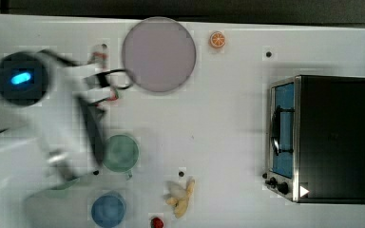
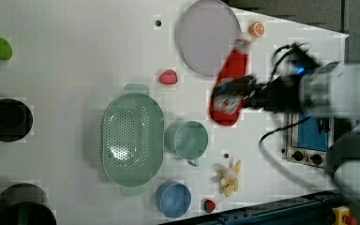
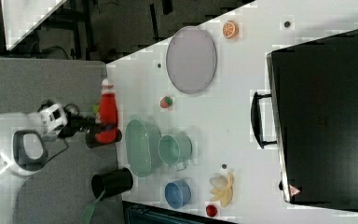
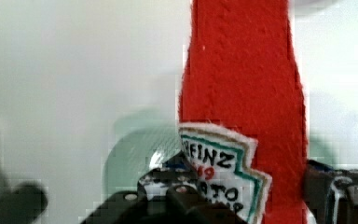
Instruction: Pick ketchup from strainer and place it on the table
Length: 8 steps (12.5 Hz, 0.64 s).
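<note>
One ketchup bottle (image 2: 228, 86) hangs clear above the table (image 2: 75, 56) in the left view, pinched by the gripper (image 2: 236, 91), apart from the empty strainer (image 2: 132, 139). Wrist view shows fingers (image 4: 340, 191) clamping its labelled base; I'd lower it gently onto bare tabletop, avoiding the cups.

Bare white tabletop (image 2: 75, 56) lies open beyond the pale green perforated oval strainer (image 2: 132, 139); the round green cup (image 2: 190, 139) and blue bowl crowd it.
</note>
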Motion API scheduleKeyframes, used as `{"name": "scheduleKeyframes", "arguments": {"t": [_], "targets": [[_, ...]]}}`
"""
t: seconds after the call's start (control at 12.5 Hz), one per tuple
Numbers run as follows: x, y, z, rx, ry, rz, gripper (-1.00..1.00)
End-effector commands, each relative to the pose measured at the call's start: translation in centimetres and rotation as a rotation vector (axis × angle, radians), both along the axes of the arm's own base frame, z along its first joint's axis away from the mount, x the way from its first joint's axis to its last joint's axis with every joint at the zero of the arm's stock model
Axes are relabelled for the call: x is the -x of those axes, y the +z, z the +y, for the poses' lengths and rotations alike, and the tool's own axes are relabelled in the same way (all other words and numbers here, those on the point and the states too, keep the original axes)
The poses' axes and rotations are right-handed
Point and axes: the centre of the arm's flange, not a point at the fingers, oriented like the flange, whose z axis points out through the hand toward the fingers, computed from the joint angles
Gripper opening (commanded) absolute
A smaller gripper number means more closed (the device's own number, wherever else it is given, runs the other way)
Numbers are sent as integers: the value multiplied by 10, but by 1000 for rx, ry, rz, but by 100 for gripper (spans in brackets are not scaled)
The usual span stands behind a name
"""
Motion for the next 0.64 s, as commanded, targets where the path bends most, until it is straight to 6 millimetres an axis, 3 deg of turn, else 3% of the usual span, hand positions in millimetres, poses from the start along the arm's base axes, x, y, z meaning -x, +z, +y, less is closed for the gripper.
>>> {"name": "scheduleKeyframes", "arguments": {"t": [0.08,0.4,0.64], "targets": [[-33,16,-106,21,-66,-49,21],[-36,-5,-197,47,-206,-5,21],[-19,-43,-234,62,-258,71,21]]}}
